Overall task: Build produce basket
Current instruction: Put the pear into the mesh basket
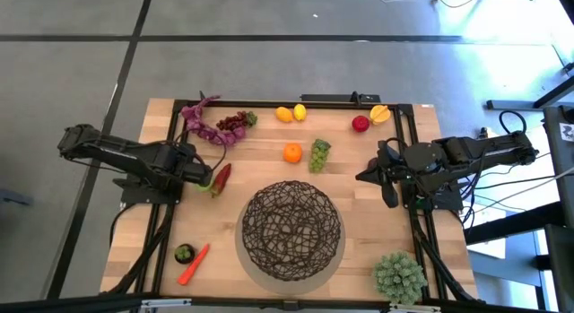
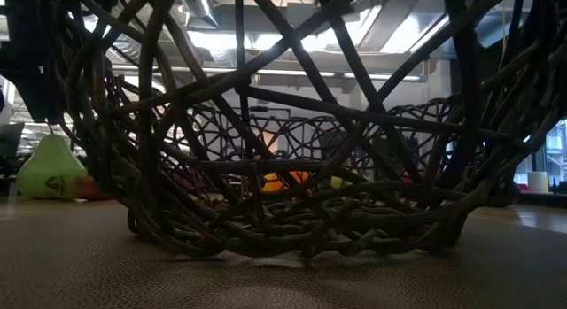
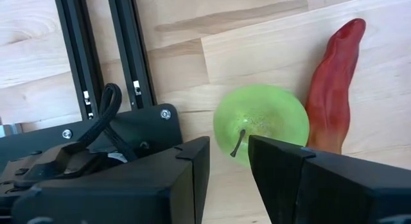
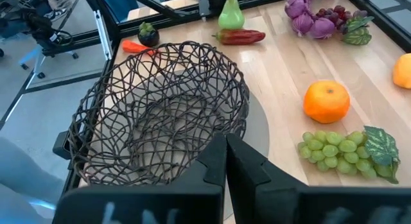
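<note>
A green pear stands upright on the wooden table beside a red pepper, left of the basket. My left gripper hangs over the pear, pointing steeply down, one finger on each side of the stem with a gap between them. My right gripper is shut and holds nothing; it hovers at the table's right side, clear of the basket's rim. An orange and green grapes lie just beyond the basket. The pear also shows in the low view. My left gripper comes at the pear's narrow top from above, its fingers on either side of the stem. The pear's neck shows between the fingers, but I cannot tell whether they touch it. The pear rests on the table.
The basket sits on a grey round mat. Lemons, a red apple, purple grapes and purple onions lie along the far edge. A carrot lies near left, and a spiky pale green plant stands near right.
</note>
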Controlling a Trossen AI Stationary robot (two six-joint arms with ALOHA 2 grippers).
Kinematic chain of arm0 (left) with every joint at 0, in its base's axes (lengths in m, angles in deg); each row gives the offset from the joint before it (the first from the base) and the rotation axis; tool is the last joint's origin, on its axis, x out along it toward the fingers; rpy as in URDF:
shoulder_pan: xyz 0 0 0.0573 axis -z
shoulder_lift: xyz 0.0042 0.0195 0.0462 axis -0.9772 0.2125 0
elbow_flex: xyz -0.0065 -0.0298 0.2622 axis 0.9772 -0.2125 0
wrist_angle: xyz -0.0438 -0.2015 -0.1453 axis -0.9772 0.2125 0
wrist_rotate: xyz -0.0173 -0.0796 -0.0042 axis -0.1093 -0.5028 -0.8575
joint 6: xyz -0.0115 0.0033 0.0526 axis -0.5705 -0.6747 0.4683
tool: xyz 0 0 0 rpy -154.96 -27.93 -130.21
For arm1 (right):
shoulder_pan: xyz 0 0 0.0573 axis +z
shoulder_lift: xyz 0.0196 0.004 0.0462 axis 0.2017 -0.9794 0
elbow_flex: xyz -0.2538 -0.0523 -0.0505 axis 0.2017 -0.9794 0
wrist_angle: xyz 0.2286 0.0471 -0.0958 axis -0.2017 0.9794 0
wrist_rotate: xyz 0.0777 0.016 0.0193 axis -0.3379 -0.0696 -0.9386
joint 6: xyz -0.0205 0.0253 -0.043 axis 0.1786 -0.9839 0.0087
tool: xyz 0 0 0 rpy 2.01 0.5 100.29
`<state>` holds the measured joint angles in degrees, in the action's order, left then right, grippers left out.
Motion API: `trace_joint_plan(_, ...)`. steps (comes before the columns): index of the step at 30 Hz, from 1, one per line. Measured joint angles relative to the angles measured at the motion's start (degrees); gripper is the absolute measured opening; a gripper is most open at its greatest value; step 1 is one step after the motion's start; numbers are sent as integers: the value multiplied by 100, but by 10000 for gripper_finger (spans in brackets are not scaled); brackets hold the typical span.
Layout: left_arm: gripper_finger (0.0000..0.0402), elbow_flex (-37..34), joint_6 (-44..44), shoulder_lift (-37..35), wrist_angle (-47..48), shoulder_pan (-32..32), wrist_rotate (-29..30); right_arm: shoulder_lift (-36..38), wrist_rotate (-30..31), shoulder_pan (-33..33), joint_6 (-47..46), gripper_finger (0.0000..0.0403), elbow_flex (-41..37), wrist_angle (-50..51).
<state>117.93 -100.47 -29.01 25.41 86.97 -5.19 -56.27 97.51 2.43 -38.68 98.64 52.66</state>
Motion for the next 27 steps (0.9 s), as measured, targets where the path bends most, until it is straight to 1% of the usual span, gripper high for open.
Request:
trace_joint_plan(14, 98, 0, -7, 240, -45, -1, 15, -2, -2, 0, 2, 7, 0, -1)
trace_joint_plan(27, 97, 0, -34, 236, -46, -2, 17, -2, -2, 0, 2, 7, 0, 0)
